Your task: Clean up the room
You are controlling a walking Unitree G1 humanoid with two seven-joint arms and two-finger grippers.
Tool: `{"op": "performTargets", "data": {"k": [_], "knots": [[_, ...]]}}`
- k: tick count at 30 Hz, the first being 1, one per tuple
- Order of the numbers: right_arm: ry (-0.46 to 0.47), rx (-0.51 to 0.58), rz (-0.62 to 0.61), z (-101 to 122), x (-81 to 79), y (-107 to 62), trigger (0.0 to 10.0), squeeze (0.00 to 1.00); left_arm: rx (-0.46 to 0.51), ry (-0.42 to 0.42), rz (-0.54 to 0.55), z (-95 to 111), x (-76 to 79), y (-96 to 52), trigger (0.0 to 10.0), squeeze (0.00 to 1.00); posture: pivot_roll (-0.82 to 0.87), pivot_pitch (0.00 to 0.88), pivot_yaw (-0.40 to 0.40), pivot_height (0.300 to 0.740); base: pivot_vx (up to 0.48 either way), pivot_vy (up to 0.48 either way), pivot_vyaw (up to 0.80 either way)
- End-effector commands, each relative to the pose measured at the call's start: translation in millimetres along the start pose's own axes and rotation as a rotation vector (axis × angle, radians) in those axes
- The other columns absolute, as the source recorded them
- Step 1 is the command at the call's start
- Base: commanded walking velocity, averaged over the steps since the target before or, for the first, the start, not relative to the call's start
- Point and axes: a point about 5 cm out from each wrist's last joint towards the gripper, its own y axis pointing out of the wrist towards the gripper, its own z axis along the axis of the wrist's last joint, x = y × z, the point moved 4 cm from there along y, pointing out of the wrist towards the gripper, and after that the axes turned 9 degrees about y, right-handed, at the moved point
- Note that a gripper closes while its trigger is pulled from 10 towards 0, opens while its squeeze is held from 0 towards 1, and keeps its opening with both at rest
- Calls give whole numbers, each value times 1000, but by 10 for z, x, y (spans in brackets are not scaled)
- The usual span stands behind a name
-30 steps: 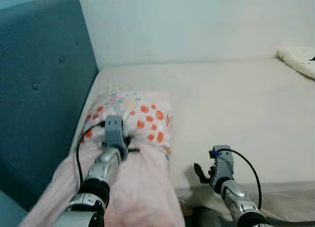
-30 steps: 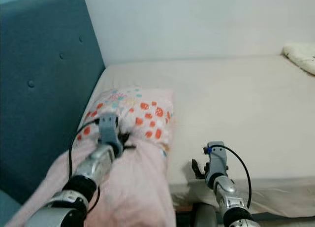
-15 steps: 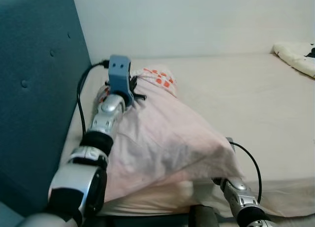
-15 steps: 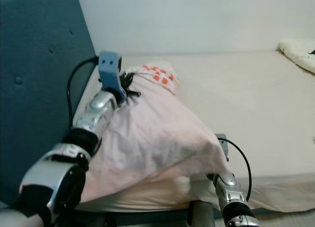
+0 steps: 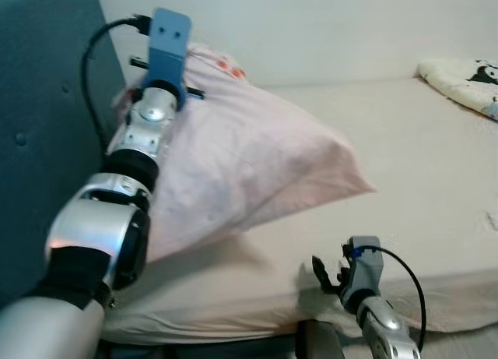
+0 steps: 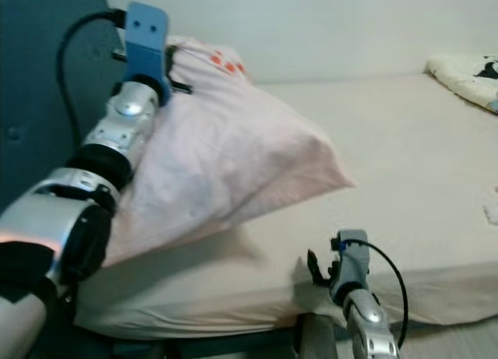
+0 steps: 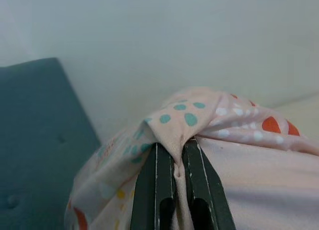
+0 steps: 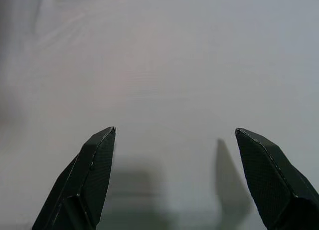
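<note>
I am looking down over a bed [image 5: 436,180] with a pale cream sheet, a teal padded headboard [image 5: 39,102] along its left side and a plain wall behind. My left gripper [image 7: 174,170] is raised high near the headboard, its two black fingers pinched together on a fold of a pink pillow [image 5: 249,156], at the corner printed with orange and teal dots. The pillow hangs from that corner, tilted, its upper end lifted against the headboard and its lower end hanging in the air above the sheet. My right gripper [image 8: 174,175] sits low at the near edge of the mattress, its fingers spread wide apart over bare sheet, holding nothing. A rumpled white blanket [image 5: 459,75] with a dark print lies at the far right end of the bed, well apart from the pillow.

I judge the step in hand to be setting the pillow in its place at the head of the bed. The next move, as I see it, calls for lowering the held corner beside the headboard, then letting go so the pillow lies flat
</note>
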Motion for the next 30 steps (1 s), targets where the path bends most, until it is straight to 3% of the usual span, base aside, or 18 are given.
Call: {"op": "performTargets", "data": {"k": [1,3,4,5,6,8,9,10,19,24,30], "knots": [[7,12,9,50,-35,12,10000,0,40,0,43,122,-134,38,0,0,-166,0,76,466,0,0,0],[7,11,9,51,-39,6,10000,0,27,0,44,81,-142,30,0,0,-166,0,76,466,0,0,0],[7,10,11,53,-53,0,10000,0,-11,4,-4,-79,-55,-16,0,0,-171,5,75,466,0,0,0],[7,10,11,53,-53,0,10000,0,-11,4,-4,-79,-55,-16,0,0,-171,5,75,466,0,0,0],[7,4,16,46,-91,-45,10000,0,-106,156,-137,-570,190,-227,6039,0,-186,35,71,466,0,0,0],[7,4,16,46,-91,-45,10000,0,-106,156,-137,-570,190,-227,6039,0,-186,35,71,466,0,0,0],[9,0,22,24,-114,-92,10000,0,-152,244,-189,-812,249,-351,10000,0,-197,55,70,466,0,0,0],[9,-16,28,-28,-144,-215,10000,0,-191,400,-224,-1084,234,-502,10000,0,-210,69,71,466,0,0,0],[16,-54,13,-131,-129,-447,10000,0,-276,576,-195,-1413,34,-673,10000,0,-248,141,80,466,0,0,0],[18,-66,4,-152,-118,-525,10000,0,-295,613,-162,-1443,-42,-680,10000,0,-257,166,78,466,0,0,0],[18,-83,3,-159,-156,-613,10000,0,-233,730,-60,-1192,-286,-498,10000,0,-251,181,76,466,0,0,0]]}}
